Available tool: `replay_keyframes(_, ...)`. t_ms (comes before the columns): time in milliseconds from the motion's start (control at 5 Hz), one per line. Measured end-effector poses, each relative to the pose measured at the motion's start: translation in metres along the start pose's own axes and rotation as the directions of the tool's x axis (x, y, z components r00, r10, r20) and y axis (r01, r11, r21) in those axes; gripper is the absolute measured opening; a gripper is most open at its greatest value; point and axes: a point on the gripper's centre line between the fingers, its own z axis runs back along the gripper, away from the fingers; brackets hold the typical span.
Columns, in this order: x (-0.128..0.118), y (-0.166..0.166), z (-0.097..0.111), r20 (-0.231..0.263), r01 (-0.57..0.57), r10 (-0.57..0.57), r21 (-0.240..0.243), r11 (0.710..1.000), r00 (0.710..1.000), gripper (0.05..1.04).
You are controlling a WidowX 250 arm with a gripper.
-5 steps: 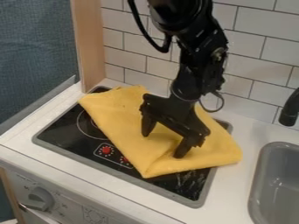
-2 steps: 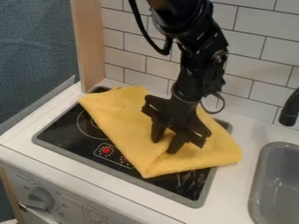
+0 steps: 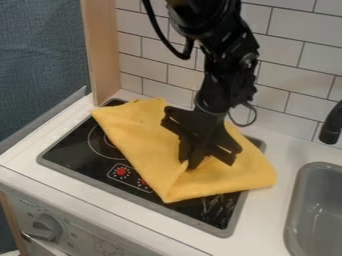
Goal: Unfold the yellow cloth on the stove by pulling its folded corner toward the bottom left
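In the camera view, the gripper covers part of the yellow cloth, and the cloth covers much of the black cooktop below. One red knob shows beside the cloth; a second is partly hidden under its edge. The faucet and the sink are cut off at the picture's right edge. The gripper is clenched on the cloth, its fingers drawn together and a small fold pinched at their tips; how much cloth lies between them is hard to see. The cloth spreads around the gripper on the cooktop. Behind the gripper stands the tiled wall; white counter lies between cooktop and sink.
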Motion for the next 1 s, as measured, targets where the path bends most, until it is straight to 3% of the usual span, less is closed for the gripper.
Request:
replay_keyframes(400, -0.007, 0.020, 0.036, 0.084, -0.160, 0.163, -0.040, 0.986, 0.983, 0.049)
replay_keyframes(600, -0.021, 0.033, 0.047, 0.077, -0.273, 0.274, -0.023, 0.962, 0.959, 0.049)
replay_keyframes(800, -0.043, 0.046, 0.055, 0.022, -0.453, 0.454, -0.047, 0.890, 0.891, 0.049)
replay_keyframes(1000, -0.066, 0.045, 0.048, -0.062, -0.650, 0.647, -0.053, 0.758, 0.760, 0.049)
